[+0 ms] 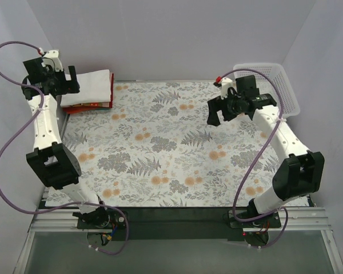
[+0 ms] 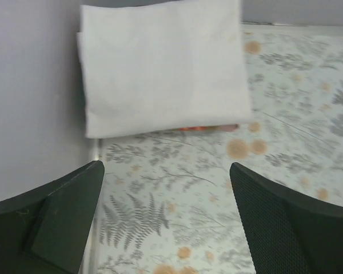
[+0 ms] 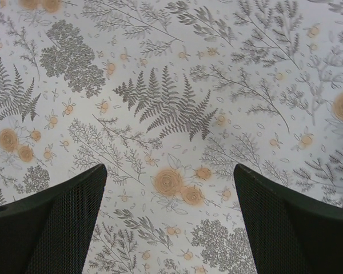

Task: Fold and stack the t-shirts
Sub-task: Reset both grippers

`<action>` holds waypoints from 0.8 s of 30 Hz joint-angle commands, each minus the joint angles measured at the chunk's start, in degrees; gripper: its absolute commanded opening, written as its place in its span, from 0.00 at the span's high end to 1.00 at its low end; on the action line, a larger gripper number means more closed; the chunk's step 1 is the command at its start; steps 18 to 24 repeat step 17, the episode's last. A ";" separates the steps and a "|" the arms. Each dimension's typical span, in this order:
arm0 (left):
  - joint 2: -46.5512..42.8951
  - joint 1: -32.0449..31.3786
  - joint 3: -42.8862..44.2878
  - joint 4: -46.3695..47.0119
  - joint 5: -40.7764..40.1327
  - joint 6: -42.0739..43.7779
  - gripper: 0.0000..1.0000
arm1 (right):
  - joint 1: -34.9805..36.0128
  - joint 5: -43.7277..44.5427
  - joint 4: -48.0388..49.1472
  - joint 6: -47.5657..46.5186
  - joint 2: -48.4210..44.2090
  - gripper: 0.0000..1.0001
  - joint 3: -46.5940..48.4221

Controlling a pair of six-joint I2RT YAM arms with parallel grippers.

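Flowered cloth covers the bench (image 1: 160,142) you are working over. Your left end effector (image 2: 167,171) hovers near the far left corner with its fingers spread wide, holding nothing. Just beyond it lies the white t-shirt (image 2: 160,68), folded into a flat rectangle on top of a red t-shirt (image 1: 83,108) whose edge shows beneath. Your right end effector (image 3: 168,171) is likewise spread and empty, above the bench's right side, near the white basket (image 1: 280,80) in the far right corner.
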 commanded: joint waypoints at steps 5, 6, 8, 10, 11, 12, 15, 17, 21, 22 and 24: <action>-12.01 -17.57 -14.21 -8.76 3.85 -6.03 0.07 | -7.77 0.04 -1.78 -4.22 -8.30 0.02 -6.77; -13.15 -19.33 -16.57 -7.98 3.41 -6.65 0.07 | -8.29 0.58 -1.69 -5.01 -9.09 0.02 -9.39; -16.57 -24.58 -22.82 -6.83 2.62 -8.32 0.06 | -8.38 1.98 -1.52 -6.76 -11.64 0.02 -12.13; -18.69 -27.85 -28.08 -4.90 1.91 -9.11 0.06 | -8.47 2.51 -1.52 -7.65 -14.27 0.02 -16.07; -19.49 -28.83 -29.33 -4.46 1.57 -9.46 0.05 | -8.47 2.78 -1.34 -8.35 -14.98 0.02 -17.23; -20.54 -29.62 -30.30 -4.10 1.39 -10.25 0.05 | -8.39 2.95 -1.43 -8.53 -15.77 0.02 -18.20; -22.30 -31.30 -32.59 -3.22 0.77 -10.87 0.05 | -8.38 2.34 -1.43 -9.14 -17.97 0.02 -21.37; -23.70 -31.30 -31.72 -3.40 -0.11 -10.18 0.04 | -8.39 3.65 -1.34 -10.54 -20.08 0.02 -22.60; -23.70 -31.30 -31.72 -3.40 -0.11 -10.18 0.04 | -8.39 3.65 -1.34 -10.54 -20.08 0.02 -22.60; -23.70 -31.30 -31.72 -3.40 -0.11 -10.18 0.04 | -8.39 3.65 -1.34 -10.54 -20.08 0.02 -22.60; -23.70 -31.30 -31.72 -3.40 -0.11 -10.18 0.04 | -8.39 3.65 -1.34 -10.54 -20.08 0.02 -22.60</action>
